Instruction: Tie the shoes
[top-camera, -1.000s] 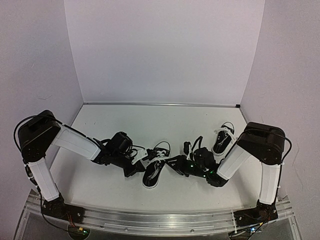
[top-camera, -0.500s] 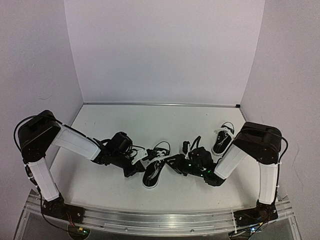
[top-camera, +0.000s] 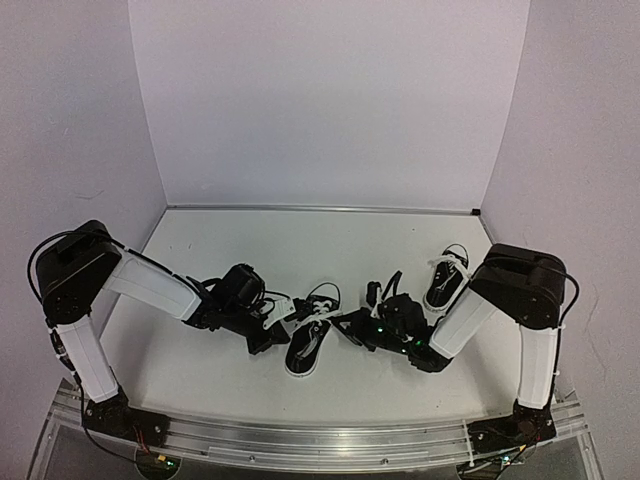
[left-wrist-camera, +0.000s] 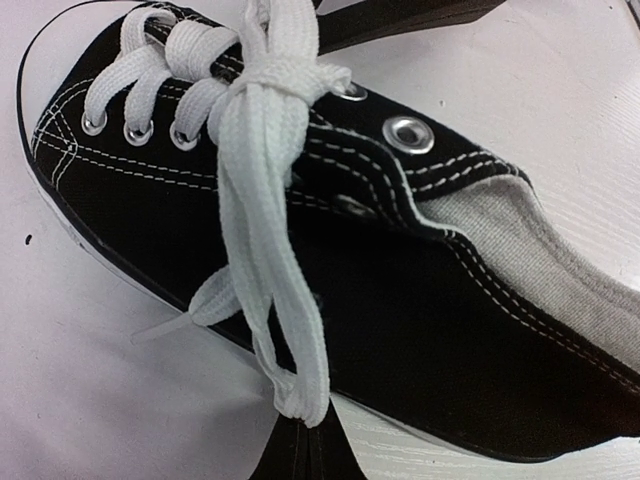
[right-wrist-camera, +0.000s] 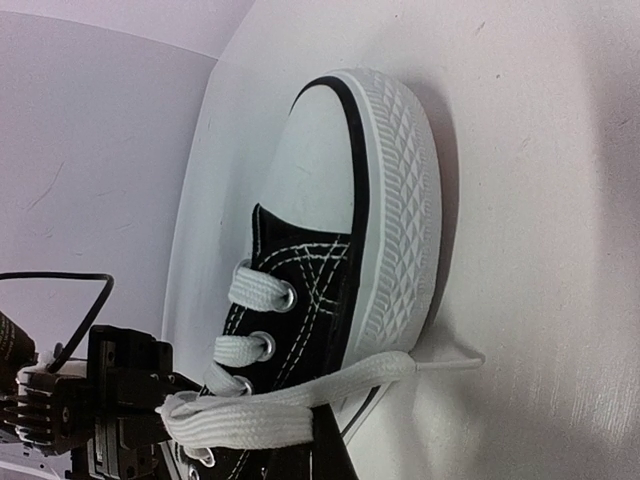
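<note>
Looking down, table: a white tabletop (top-camera: 330, 240) is closed in by lavender walls on the left, back and right. A metal rail (top-camera: 320, 440) along the near edge carries both arm bases.
Open room: the strip of tabletop along the back wall is bare, and only a narrow strip lies between the left arm and the left wall.
Middle sneaker: a small black canvas sneaker with white rubber sole, toe cap and long white laces (top-camera: 310, 332) lies near the front, between the two grippers.
Second sneaker: a matching black-and-white sneaker (top-camera: 445, 277) lies close to the right wall, just beside the right arm's link and well apart from the middle sneaker.
Grippers: the left gripper (top-camera: 278, 325) sits at the middle sneaker's left side, and the right gripper (top-camera: 348, 325) just off its right side.
Left wrist view: the middle sneaker fills the frame, with its knot (left-wrist-camera: 280, 80) at the top and grey lining at the right edge. A doubled lace strand runs down over the canvas side to the bottom edge, where the left gripper's tips are clamped on it.
Right wrist view: the toe cap (right-wrist-camera: 320, 160) and ribbed sole rim face the camera, with bare table to the right. A lace band crosses the right gripper's closed tips at the bottom edge, apparently pinched.
</note>
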